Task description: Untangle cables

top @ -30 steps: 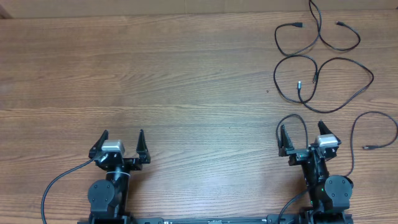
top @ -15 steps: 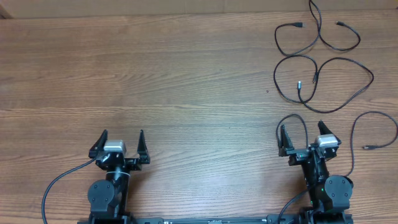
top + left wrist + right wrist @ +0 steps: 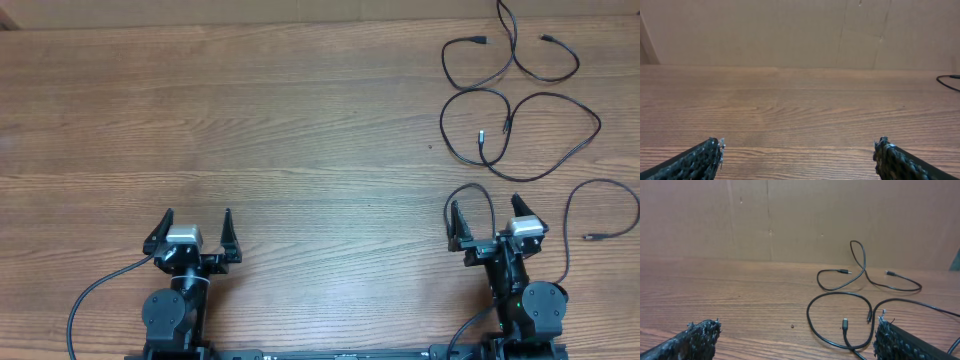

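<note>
I saw thin black cables [image 3: 520,130] in loose wavy loops at two o'clock on the grained wooden bench [image 3: 300,120], left pincer [image 3: 196,218] and right pincer [image 3: 484,208] both gaping, empty.

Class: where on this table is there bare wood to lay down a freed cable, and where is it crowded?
Bare: the table from its left edge across to the cables, and the strip between the left gripper and the right gripper. Crowded: the far right corner, where the cables loop, and on down to the right gripper.
</note>
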